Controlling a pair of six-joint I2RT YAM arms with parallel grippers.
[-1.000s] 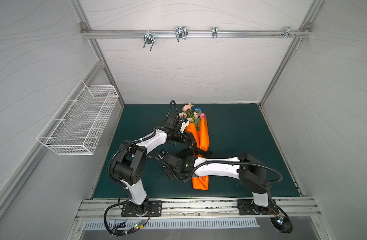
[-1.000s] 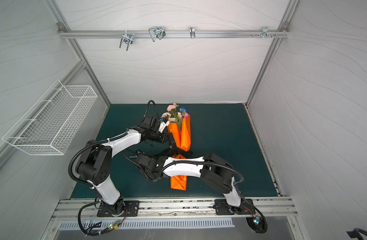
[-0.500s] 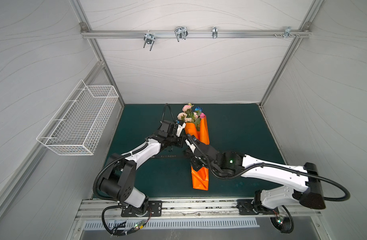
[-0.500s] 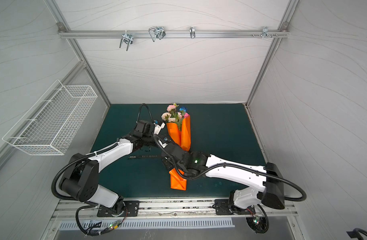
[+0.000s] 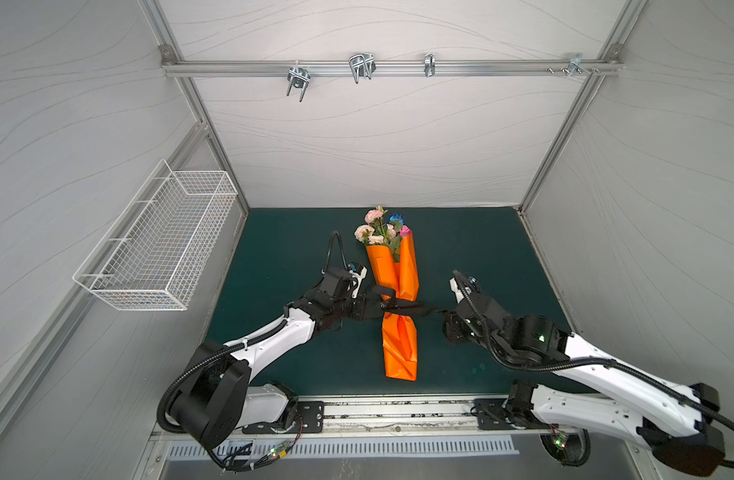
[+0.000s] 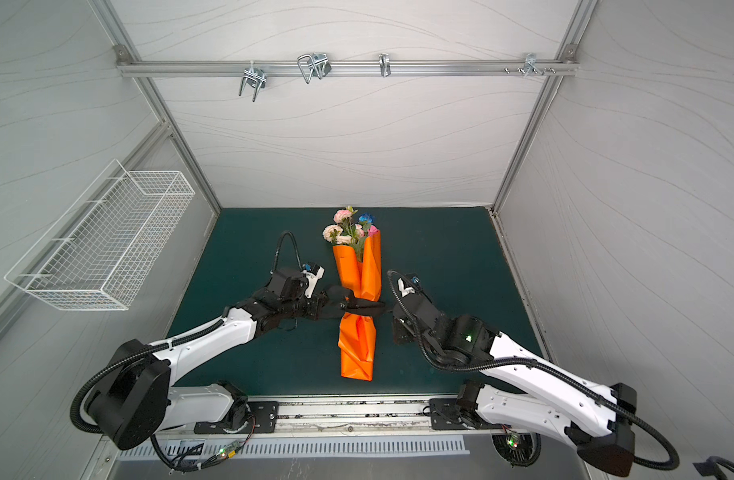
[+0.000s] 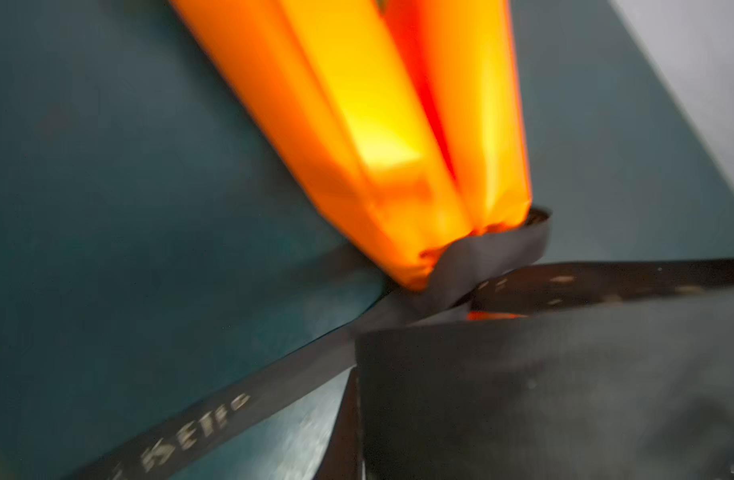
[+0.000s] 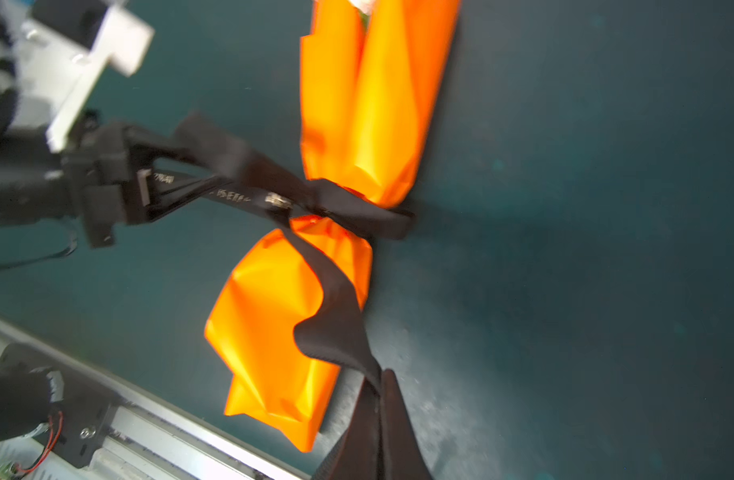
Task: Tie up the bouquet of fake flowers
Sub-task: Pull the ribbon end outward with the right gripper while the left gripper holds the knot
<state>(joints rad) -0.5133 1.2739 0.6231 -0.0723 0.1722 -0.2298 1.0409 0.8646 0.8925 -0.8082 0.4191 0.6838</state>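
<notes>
bouquet (image 5: pixel 363 232) in orange paper (image 5: pixel 398 345), black ribbon (image 8: pixel 357 214), white lettering (image 8: pixel 232 195) unreadable

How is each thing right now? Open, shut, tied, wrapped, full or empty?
bouquet of fake flowers: lying flat, wrapped, blooms poking out the far end.
orange wrapping paper: folded around the bouquet, pinched in at the middle.
black ribbon: looped round the paper's middle, crossed over, ends stretched to both sides.
left end effector: shut on the black ribbon.
right end effector: shut on the black ribbon.
wire basket: hanging on the wall, empty.
</notes>
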